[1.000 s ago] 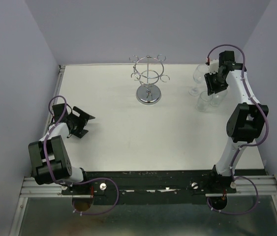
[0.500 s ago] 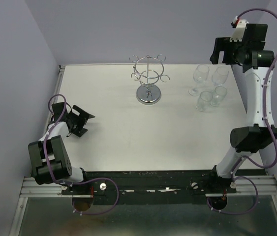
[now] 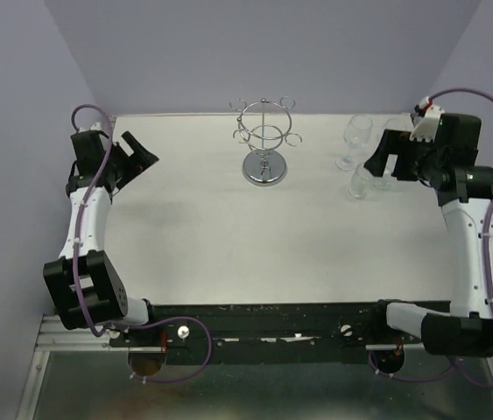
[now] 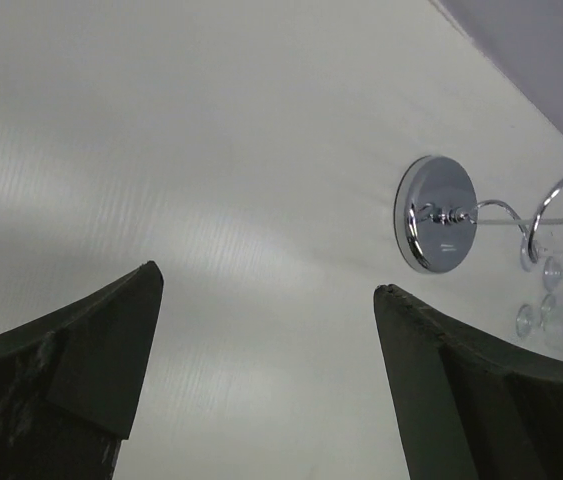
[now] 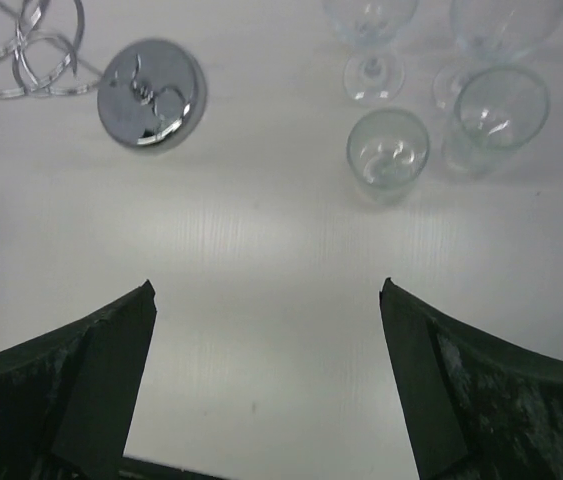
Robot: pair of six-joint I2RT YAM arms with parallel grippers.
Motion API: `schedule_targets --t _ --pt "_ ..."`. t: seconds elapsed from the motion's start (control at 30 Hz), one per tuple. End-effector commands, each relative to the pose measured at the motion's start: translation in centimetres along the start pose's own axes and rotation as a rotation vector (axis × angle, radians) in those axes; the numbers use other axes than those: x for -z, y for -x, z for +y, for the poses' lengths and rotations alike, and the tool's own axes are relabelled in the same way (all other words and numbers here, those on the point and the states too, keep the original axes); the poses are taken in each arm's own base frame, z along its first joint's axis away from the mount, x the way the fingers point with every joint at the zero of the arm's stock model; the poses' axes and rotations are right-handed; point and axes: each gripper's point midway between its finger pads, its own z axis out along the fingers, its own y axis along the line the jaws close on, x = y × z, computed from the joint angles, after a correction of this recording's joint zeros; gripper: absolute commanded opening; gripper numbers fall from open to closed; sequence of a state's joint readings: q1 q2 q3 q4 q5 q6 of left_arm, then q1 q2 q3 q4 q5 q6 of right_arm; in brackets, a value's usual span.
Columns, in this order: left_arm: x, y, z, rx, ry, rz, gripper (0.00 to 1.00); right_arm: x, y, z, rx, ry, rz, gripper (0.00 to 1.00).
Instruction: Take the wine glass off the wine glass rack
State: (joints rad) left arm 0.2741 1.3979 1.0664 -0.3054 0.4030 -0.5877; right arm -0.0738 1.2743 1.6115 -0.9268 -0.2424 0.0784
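The chrome wine glass rack [image 3: 264, 138] stands at the back middle of the table on its round mirrored base [image 3: 264, 170]. No glass hangs on its hooks. It also shows in the right wrist view [image 5: 151, 92] and the left wrist view [image 4: 437, 213]. Four clear glasses stand in a group at the back right: two stemmed wine glasses [image 5: 369, 40] and two shorter glasses [image 5: 388, 152]. My right gripper [image 3: 386, 164] hovers open and empty above this group, its jaws wide apart in the wrist view [image 5: 266, 285]. My left gripper [image 3: 139, 150] is open and empty, raised near the far left, pointing towards the rack.
The white table [image 3: 228, 227] is enclosed by lilac walls at the left, back and right. Its left edge [image 3: 106, 149] lies close beside my left gripper. A black rail with the arm bases runs along the near edge [image 3: 272, 315].
My left arm has lifted off the table and swung back to the far left. My right arm has left the glasses, risen high at the back, then come down over them.
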Motion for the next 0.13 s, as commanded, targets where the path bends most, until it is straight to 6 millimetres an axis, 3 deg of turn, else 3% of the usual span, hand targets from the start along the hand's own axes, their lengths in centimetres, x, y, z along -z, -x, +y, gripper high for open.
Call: schedule_targets --t 0.0,0.1 --pt "2.2 1.1 -4.7 -0.286 -0.061 0.01 0.99 0.1 -6.3 1.8 0.002 0.136 0.065 1.0" --pt "3.6 0.6 -7.5 -0.415 -0.107 0.014 0.99 -0.2 -8.3 1.7 -0.054 0.133 0.06 1.0"
